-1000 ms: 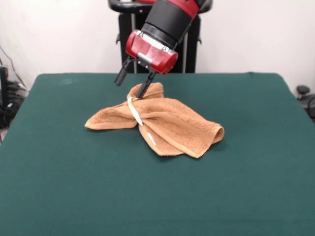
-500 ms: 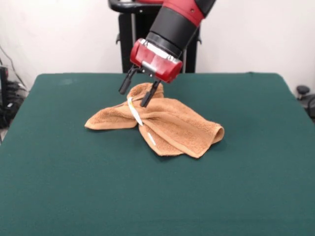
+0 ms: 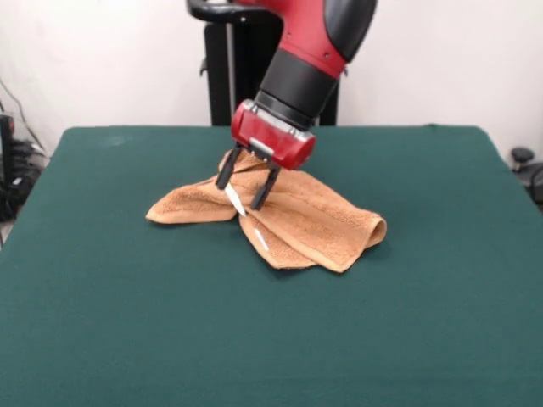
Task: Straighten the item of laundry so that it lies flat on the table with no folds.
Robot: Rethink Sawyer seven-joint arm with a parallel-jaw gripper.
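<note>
The item of laundry [image 3: 314, 222], an orange-tan terry towel, lies crumpled and folded over itself in the middle of the dark green table [image 3: 271, 331]. A white tag [image 3: 235, 200] shows on its upper left fold. My gripper [image 3: 240, 194] hangs open right over that fold, its two black fingers [image 3: 262, 188] straddling the tag and still a little above the cloth. The red wrist hides the towel's far edge.
The robot's black pedestal [image 3: 246, 76] stands behind the table's far edge. Cables and dark equipment [image 3: 13, 170] sit off the table's left side, and a small black object [image 3: 522, 161] sits off the right.
The gripper has come down and forward, from above the towel's far edge to the fold with the tag. It stayed open. The towel has not moved.
</note>
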